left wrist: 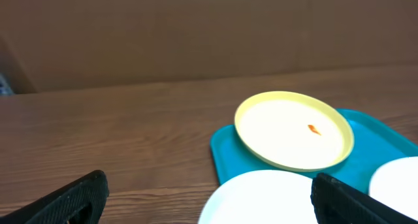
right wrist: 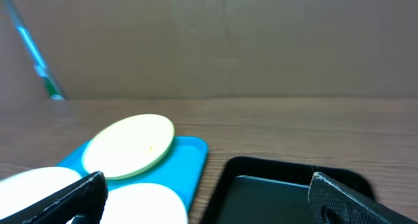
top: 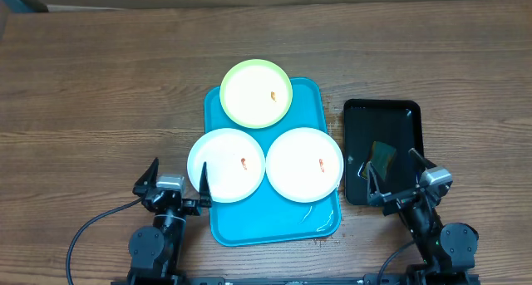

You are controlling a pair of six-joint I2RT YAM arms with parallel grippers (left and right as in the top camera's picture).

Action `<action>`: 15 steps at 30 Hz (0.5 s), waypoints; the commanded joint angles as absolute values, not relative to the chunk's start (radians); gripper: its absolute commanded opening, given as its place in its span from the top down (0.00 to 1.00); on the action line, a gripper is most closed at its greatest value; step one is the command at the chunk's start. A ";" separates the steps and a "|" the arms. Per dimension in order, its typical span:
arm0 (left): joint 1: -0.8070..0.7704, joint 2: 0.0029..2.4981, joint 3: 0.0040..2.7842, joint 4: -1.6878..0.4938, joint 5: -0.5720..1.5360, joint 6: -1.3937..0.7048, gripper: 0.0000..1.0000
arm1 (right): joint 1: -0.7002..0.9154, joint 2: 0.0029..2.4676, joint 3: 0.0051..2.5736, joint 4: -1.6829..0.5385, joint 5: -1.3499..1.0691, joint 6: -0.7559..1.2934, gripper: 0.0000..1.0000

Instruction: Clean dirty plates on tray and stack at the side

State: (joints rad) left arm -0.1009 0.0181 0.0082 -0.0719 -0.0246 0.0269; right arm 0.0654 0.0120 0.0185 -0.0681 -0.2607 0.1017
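Three plates lie on the turquoise tray (top: 249, 223). A yellow-green plate (top: 256, 94) is at the far end, with a white plate (top: 226, 164) near left and another white plate (top: 304, 164) near right. Each carries a small orange smear. My left gripper (top: 178, 173) is open just left of the tray, its right finger over the left white plate's edge. In the left wrist view the left gripper (left wrist: 209, 198) spans bare wood and that white plate (left wrist: 261, 198), holding nothing. My right gripper (top: 392, 167) is open and empty over the near end of the black tray (top: 411, 119).
A green and yellow sponge (top: 384, 156) lies in the black tray, right of the turquoise one. A thin pale squiggle (top: 312, 214) marks the turquoise tray's near right corner. Brown wood table stretches left and far, and a cardboard wall (left wrist: 196, 34) stands behind.
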 commanded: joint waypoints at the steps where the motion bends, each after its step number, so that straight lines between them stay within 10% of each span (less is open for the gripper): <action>1: -0.099 0.018 0.005 -0.055 -0.060 0.046 0.00 | 0.062 0.007 0.008 -0.058 -0.320 0.221 0.00; 15: -0.099 0.018 0.039 0.313 0.364 -0.173 0.00 | 0.062 0.126 0.340 -0.244 -0.320 0.238 0.00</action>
State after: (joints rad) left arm -0.1009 0.0196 0.0090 0.2802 0.2874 -0.0902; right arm 0.0654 0.0605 0.1661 -0.1696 -0.3119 0.2340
